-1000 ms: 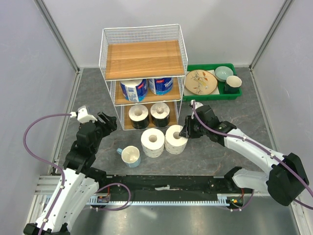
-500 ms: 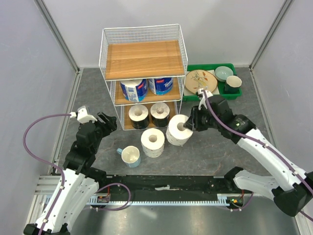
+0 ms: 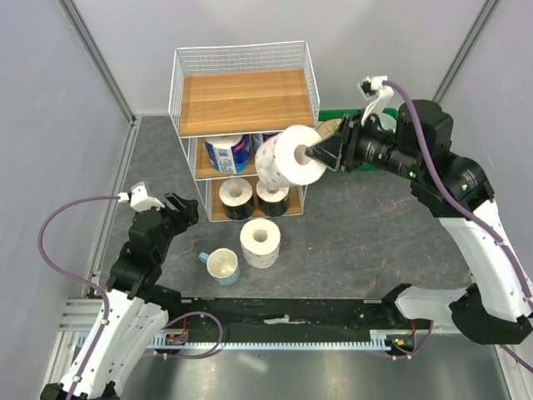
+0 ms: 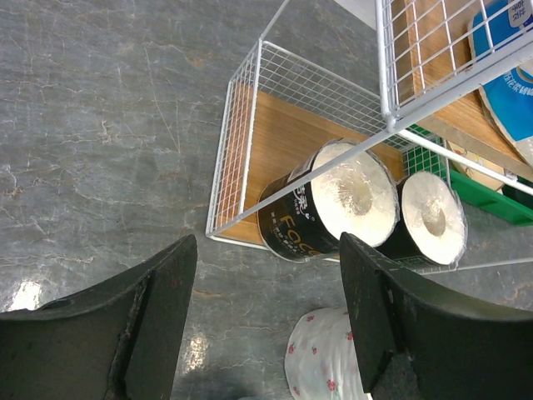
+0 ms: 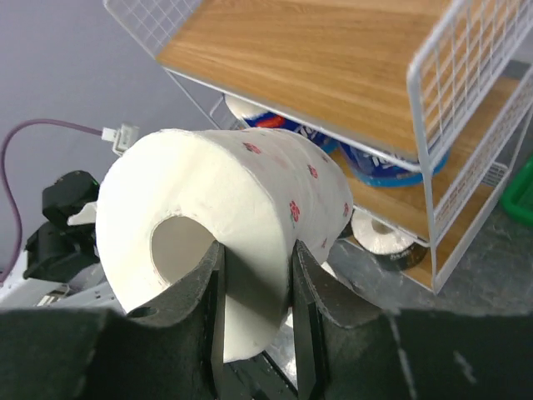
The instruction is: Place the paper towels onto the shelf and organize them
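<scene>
**A:** R pincer (image 3: 321, 154), state?

**B:** Clenched on the speckled roll (image 3: 287, 158). The roll's wall is pinched: one finger (image 5: 210, 287) is seen inside the hollow core, the other outside it. The roll is held sideways, off the tabletop (image 3: 358, 233).

**A:** Where is that roll vs. the shelf (image 3: 241, 58)?

**B:** It sits at the pincer's tips, by the shelf's front-right corner. It has not been set on any tier. In the wrist view the top board is seen beyond the roll and higher in frame.

**A:** L pincer (image 3: 179, 208)?

**B:** Released, jaws wide, nothing gripped btw. them. It is hung low over the tabletop and pointed at the btm tier.

**A:** Other rolls?

**B:** Two dark-wrapped rolls (image 4: 333, 200) are standing on end side by side on the btm tier, straight ahead of the L pincer. Two blue-wrapped rolls (image 3: 227, 152) are on the mid tier, one partly hidden behind the held roll. A 2nd speckled roll (image 3: 261, 242) is stood on end on the tabletop, to the L pincer's right and well below the R pincer.

**A:** Anything else?

**B:** A cup (image 3: 221, 265) is seen just beside that 2nd roll, on the L arm's side.
</scene>
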`<control>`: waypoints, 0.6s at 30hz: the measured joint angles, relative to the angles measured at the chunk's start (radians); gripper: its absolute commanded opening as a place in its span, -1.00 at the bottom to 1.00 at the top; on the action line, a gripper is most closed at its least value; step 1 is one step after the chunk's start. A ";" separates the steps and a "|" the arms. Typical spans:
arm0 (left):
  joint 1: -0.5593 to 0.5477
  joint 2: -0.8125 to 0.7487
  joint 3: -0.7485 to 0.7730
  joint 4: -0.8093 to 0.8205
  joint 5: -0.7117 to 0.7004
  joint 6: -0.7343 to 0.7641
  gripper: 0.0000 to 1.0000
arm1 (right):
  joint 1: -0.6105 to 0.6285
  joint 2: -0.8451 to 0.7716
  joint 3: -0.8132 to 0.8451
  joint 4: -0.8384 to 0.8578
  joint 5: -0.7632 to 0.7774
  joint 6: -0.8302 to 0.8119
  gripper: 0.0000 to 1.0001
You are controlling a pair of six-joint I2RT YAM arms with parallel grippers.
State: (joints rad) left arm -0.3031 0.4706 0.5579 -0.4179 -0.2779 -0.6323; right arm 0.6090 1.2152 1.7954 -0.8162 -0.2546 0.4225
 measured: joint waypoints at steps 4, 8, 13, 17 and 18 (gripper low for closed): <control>0.000 -0.003 0.000 -0.002 0.000 0.000 0.51 | 0.000 0.084 0.142 0.014 -0.028 0.004 -0.56; 0.000 -0.003 0.000 -0.002 0.000 0.000 0.51 | 0.001 0.178 0.262 0.034 -0.030 0.009 -0.56; 0.000 -0.006 0.000 -0.008 0.000 0.000 0.51 | 0.002 0.270 0.358 0.078 -0.010 0.009 -0.56; 0.000 -0.014 0.001 -0.008 0.000 0.000 0.51 | 0.004 0.315 0.409 0.103 0.014 0.009 -0.56; 0.000 -0.016 0.001 -0.008 0.000 0.000 0.51 | 0.003 0.323 0.422 0.112 0.027 0.008 -0.56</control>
State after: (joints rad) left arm -0.3031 0.4549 0.5587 -0.4259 -0.2779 -0.6327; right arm 0.6125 1.5379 2.2169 -0.7044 -0.2272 0.4301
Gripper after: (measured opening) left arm 0.757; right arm 0.362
